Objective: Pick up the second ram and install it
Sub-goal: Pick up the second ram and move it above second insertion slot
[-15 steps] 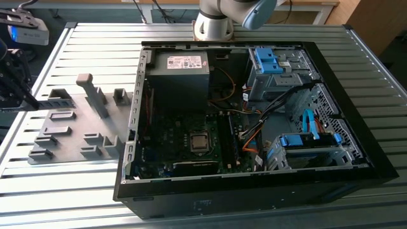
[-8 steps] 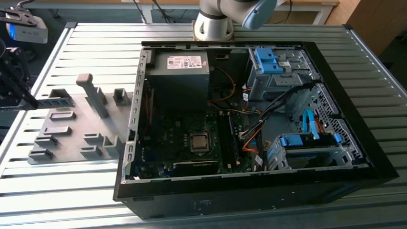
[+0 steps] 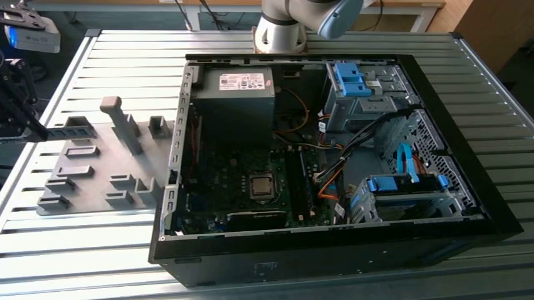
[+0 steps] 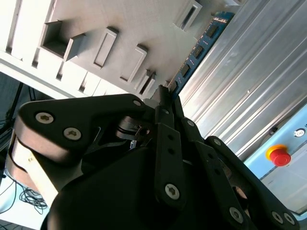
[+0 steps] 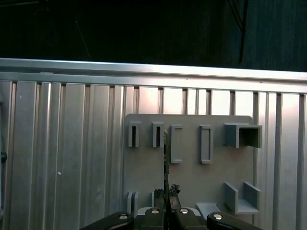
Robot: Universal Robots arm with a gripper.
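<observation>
The second ram [image 4: 200, 47] is a thin blue-green board with black chips, and my gripper [image 4: 165, 96] is shut on one end of it. In the first wrist view the ram [image 5: 166, 158] stands edge-on, rising from between the fingers [image 5: 158, 197] over the grey holder plate [image 5: 192, 177]. It hangs next to the plate's narrow slot blocks [image 5: 156, 134]. In the exterior view the arm's black wrist assembly [image 3: 17, 94] hangs at the exterior view's left edge, beside the holder plate [image 3: 96, 172].
An open black computer case [image 3: 334, 256] lies on the ribbed metal table [image 3: 100, 256], with its motherboard [image 3: 250, 187], power supply [image 3: 237, 84] and blue drive brackets [image 3: 401, 184] exposed. Grey holder blocks [image 3: 121, 122] stand on the plate. A red stop button [image 4: 279, 154] sits beyond the table.
</observation>
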